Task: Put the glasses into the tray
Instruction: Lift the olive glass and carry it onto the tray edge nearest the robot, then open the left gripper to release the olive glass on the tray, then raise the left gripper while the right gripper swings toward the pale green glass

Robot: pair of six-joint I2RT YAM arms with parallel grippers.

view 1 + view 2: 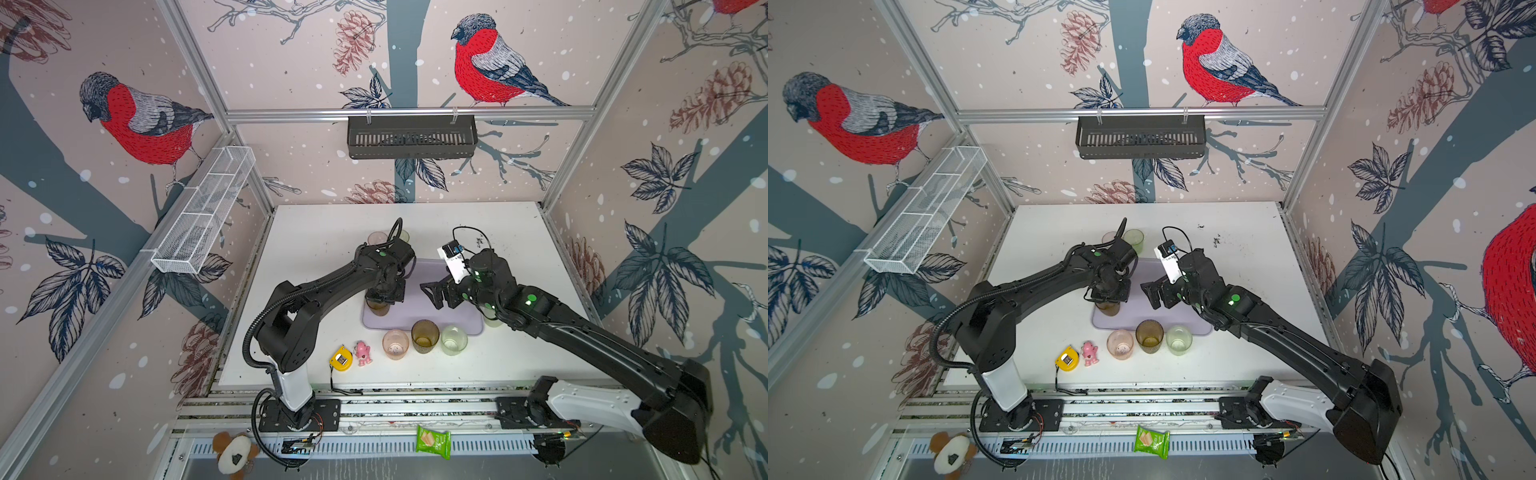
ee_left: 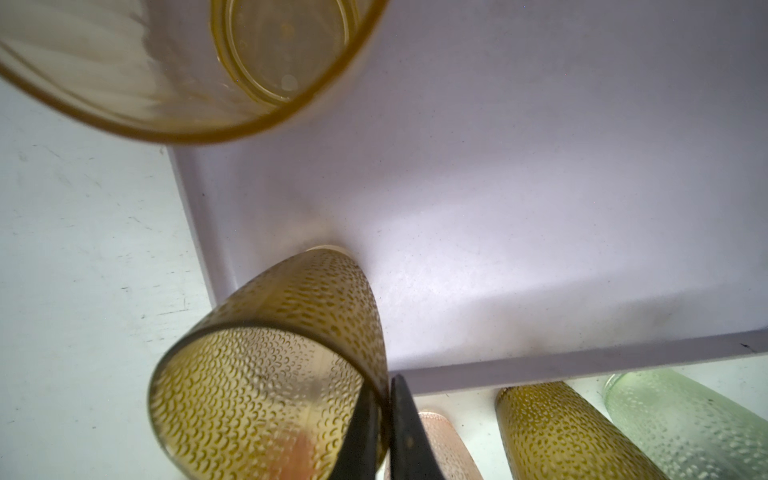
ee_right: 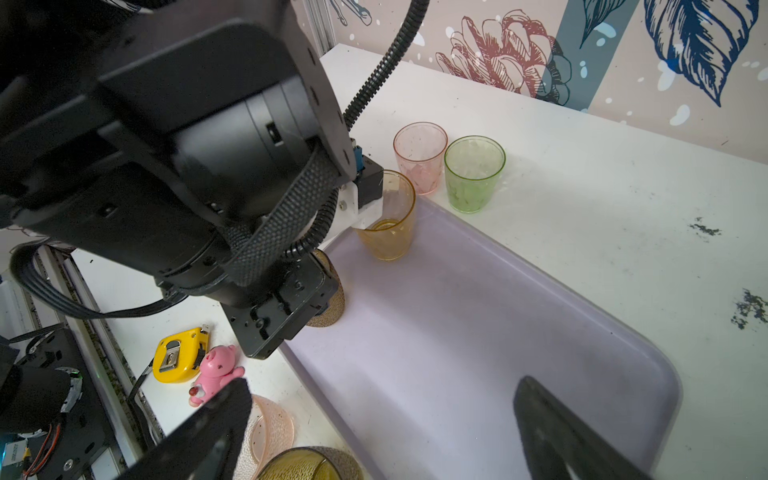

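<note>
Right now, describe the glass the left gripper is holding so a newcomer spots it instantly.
Find the lavender tray mid-table; look at its near-left corner. There the left gripper pinches the rim of a brown dimpled tumbler. Its twin stands outside the tray's near edge, and the amber glass in the tray has no dimples.

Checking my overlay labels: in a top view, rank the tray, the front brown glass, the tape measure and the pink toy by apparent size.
1. tray, largest by far.
2. front brown glass.
3. tape measure and pink toy: about alike, so not ranked.
</note>
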